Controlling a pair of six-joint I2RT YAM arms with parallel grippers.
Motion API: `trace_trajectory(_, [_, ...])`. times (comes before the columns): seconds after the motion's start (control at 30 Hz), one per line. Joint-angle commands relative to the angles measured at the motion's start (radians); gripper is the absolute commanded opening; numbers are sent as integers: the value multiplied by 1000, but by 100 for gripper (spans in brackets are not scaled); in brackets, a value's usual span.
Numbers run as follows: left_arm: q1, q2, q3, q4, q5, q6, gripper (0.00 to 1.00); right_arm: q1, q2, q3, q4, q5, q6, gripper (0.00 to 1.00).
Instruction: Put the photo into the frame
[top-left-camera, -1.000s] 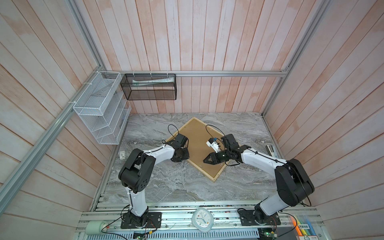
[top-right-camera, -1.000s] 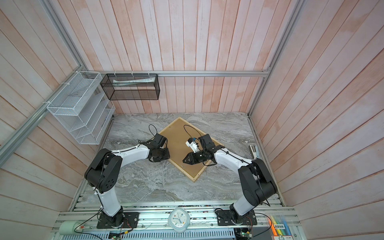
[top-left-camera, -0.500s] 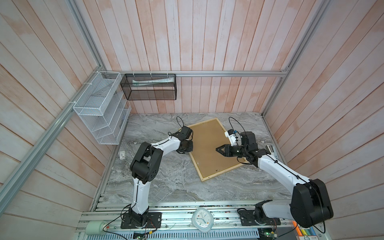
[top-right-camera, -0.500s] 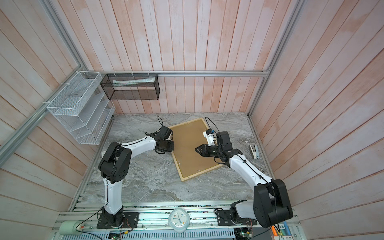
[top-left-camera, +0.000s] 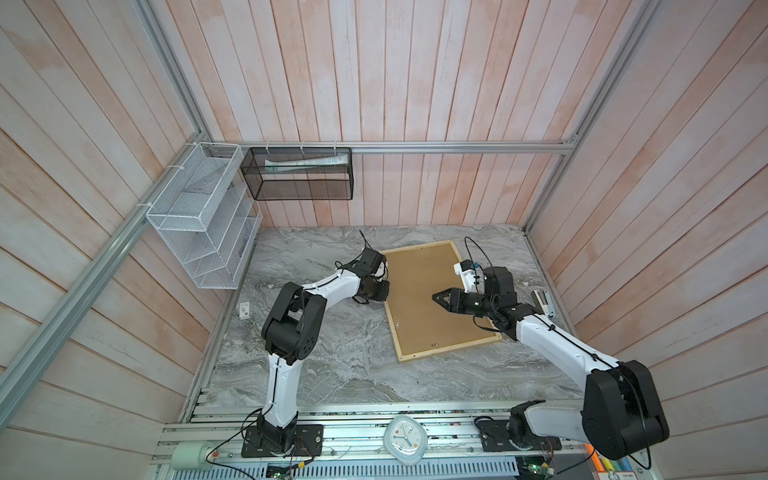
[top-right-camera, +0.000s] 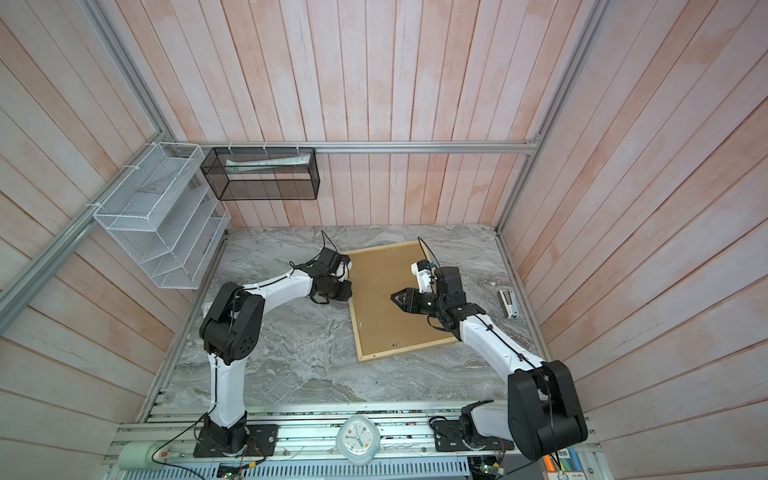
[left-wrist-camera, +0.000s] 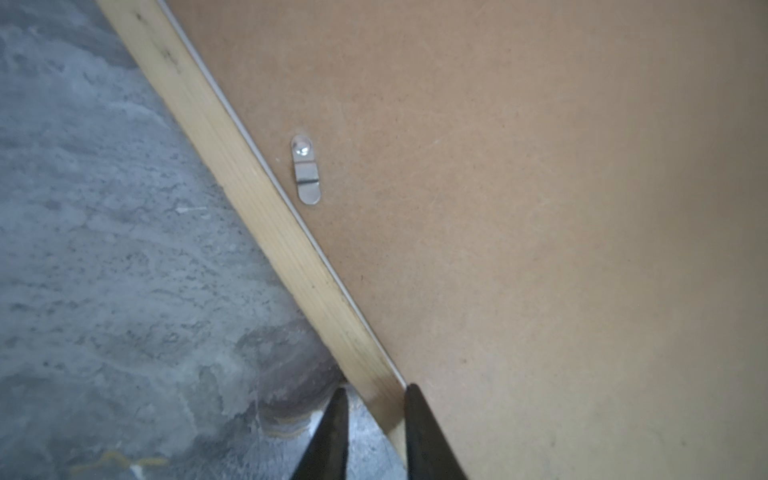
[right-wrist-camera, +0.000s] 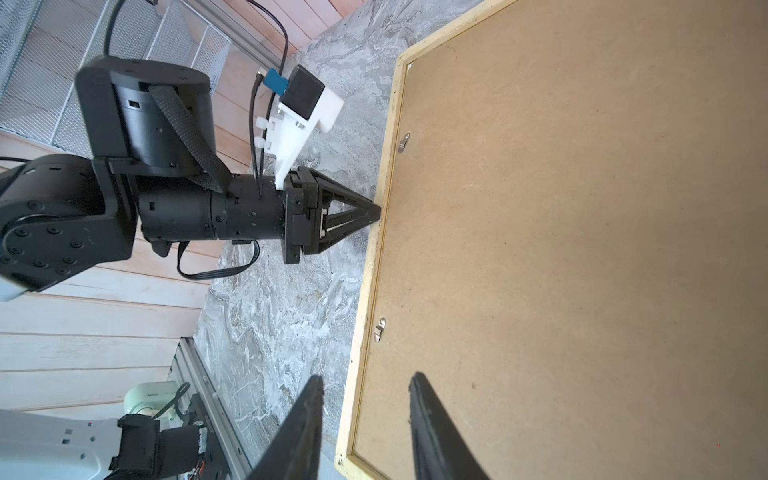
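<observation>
The frame (top-left-camera: 451, 350) (top-right-camera: 409, 349) of pale wood lies face down on the marble table, and a brown backing board (top-left-camera: 419, 270) (top-right-camera: 382, 274) fills it. The photo is hidden. My left gripper (top-left-camera: 380, 291) (top-right-camera: 343, 291) (left-wrist-camera: 374, 388) is at the frame's left slat, and the slat sits between its fingertips, one tip against each side. It also shows in the right wrist view as the left gripper (right-wrist-camera: 374, 212). My right gripper (top-left-camera: 436, 297) (top-right-camera: 395, 297) (right-wrist-camera: 363, 380) hovers over the board's middle, open, with nothing between its fingers.
Small metal turn clips (left-wrist-camera: 305, 170) (right-wrist-camera: 379, 330) sit on the board near the slats. A white stapler-like item (top-left-camera: 542, 301) lies by the right wall. A white wire rack (top-left-camera: 199, 216) and a black mesh basket (top-left-camera: 299, 174) hang on the walls.
The frame has turned clockwise from a diamond pose to nearly square with the table and shifted right. The right gripper drew back to the right and opened wider.
</observation>
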Motion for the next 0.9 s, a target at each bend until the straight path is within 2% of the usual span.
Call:
trace_trajectory(0.0, [-3, -38, -16, -20, 12, -14, 36, -6, 26, 14, 61, -5, 26, 42])
trace_trajectory(0.07, [-4, -68, -39, -22, -5, -63, 40, -6, 46, 29, 55, 11, 23, 44])
trace_trajectory(0.2, [-10, -120, -96, -16, -21, -182, 42, -4, 99, 66, 26, 33, 15, 46])
trace_trajectory(0.53, [-49, -196, -256, 125, -30, -389, 40, -2, 140, 61, 144, 2, 68, 46])
trace_trajectory(0.7, [-85, -221, -287, 165, -101, -431, 40, 0, 169, 74, 153, -8, 82, 44])
trace_trajectory(0.87, [-105, -207, -280, 180, -98, -438, 40, 1, 188, 73, 167, -25, 94, 43])
